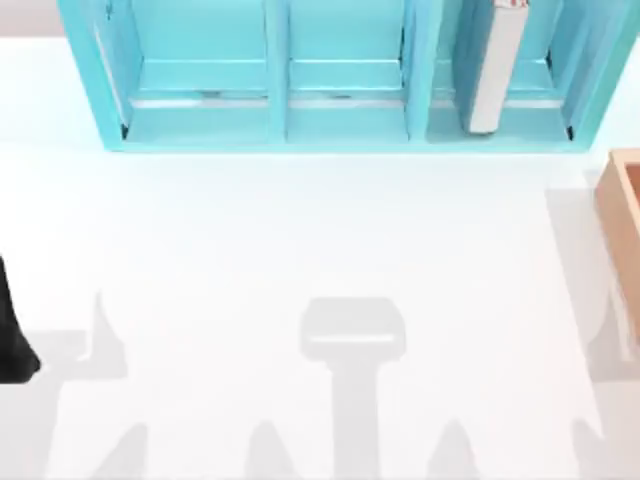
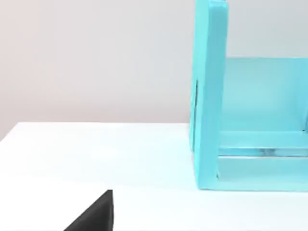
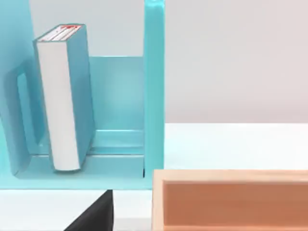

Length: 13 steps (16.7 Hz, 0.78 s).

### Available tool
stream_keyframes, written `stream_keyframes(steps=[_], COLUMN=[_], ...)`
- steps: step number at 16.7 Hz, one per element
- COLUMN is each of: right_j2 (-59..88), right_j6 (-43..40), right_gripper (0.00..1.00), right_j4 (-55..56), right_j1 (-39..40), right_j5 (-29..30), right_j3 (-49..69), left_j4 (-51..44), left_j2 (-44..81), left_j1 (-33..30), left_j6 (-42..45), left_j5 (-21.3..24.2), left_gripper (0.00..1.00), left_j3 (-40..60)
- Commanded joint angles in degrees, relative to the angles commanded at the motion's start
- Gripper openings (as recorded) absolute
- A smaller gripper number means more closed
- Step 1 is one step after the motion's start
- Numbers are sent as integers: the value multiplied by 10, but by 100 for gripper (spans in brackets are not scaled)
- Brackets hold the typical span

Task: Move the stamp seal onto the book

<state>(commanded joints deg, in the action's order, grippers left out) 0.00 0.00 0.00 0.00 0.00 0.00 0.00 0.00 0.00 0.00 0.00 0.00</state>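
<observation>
The book point(image 1: 497, 70) has a teal cover and white page edges. It stands upright in the right compartment of the turquoise shelf unit at the table's back, and the right wrist view faces its page edges point(image 3: 60, 101). The stamp seal is out of view. My left arm point(image 1: 15, 340) is a dark shape at the table's left edge, far from the book. A black corner of the left gripper point(image 2: 96, 214) juts into the left wrist view. A like corner of the right gripper point(image 3: 96, 214) sits before the shelf, near the box.
The turquoise shelf unit point(image 1: 340, 120) spans the table's back; the left wrist view faces its end wall point(image 2: 209, 96). A tan wooden box point(image 1: 625, 230) sits at the right edge, with its open top point(image 3: 231, 202) close in the right wrist view. White tabletop point(image 1: 320, 250) lies between.
</observation>
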Motion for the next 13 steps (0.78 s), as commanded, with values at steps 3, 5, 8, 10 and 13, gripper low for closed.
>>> stream_keyframes(steps=[3,5,8,10,13], right_j2=[6,35,125,215,392], right_j6=[1,3,7,10,16], right_gripper=[100,100,100,100,100], right_j4=[6,36,119,185,286], right_j1=[1,8,25,38,64], right_j5=[1,8,25,40,72], right_j3=[5,27,79,118,182], left_j4=[0,0,0,0,0], left_j2=[0,0,0,0,0], left_j1=[0,0,0,0,0], left_j6=[0,0,0,0,0], left_j5=[0,0,0,0,0], left_gripper=[100,100,100,100,100], left_j3=[0,0,0,0,0])
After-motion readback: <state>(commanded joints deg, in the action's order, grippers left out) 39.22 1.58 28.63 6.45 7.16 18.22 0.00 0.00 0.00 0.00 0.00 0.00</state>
